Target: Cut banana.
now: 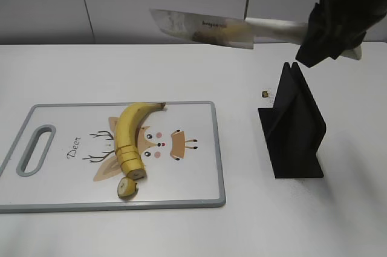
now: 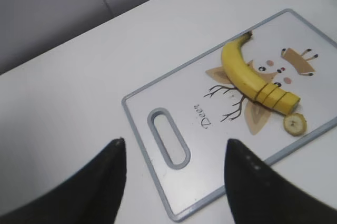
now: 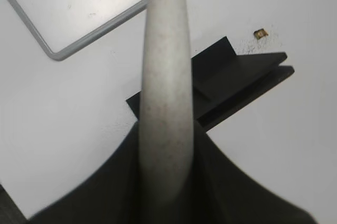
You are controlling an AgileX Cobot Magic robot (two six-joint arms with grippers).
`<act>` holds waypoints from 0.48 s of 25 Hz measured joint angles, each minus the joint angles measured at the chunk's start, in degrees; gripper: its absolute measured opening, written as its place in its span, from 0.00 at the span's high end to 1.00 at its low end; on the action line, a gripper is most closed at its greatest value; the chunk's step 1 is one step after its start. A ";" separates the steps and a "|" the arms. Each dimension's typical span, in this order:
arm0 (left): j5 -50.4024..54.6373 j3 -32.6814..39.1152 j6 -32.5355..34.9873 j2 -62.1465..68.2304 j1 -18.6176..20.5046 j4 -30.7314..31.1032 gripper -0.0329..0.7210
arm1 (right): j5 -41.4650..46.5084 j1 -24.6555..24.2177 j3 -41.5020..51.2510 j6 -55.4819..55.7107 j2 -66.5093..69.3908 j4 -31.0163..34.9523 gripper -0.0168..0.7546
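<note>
One slice lies loose by the banana [image 1: 128, 138], which rests on the board [image 1: 199, 178] near the worktop's front-left corner. The right hand [image 1: 329, 27] pinches the knife [image 1: 205, 28] high above the stand [image 1: 293, 127], likely to cut the banana. The left hand [image 2: 174, 182] hangs spread, clear.

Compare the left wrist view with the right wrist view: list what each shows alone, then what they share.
Only the left wrist view shows the banana with cuts near one end, a loose slice, the board's handle slot and the open left gripper.

Only the right wrist view shows the knife handle clamped in the right gripper, and the black knife stand below it.

Both show the cutting board with its deer print, the white table, and a small brown crumb.
</note>
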 joint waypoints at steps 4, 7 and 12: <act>-0.72 -4.68 13.52 10.15 0.00 -7.47 0.16 | 0.00 0.00 -2.67 -12.94 3.58 2.03 0.77; 1.67 -9.05 25.94 17.98 -0.05 -11.72 0.16 | -0.06 0.00 -3.69 -23.98 5.95 6.30 0.77; 7.07 -17.96 35.23 31.81 -3.14 -12.93 0.16 | -0.18 0.00 -5.76 -33.21 10.42 11.03 0.77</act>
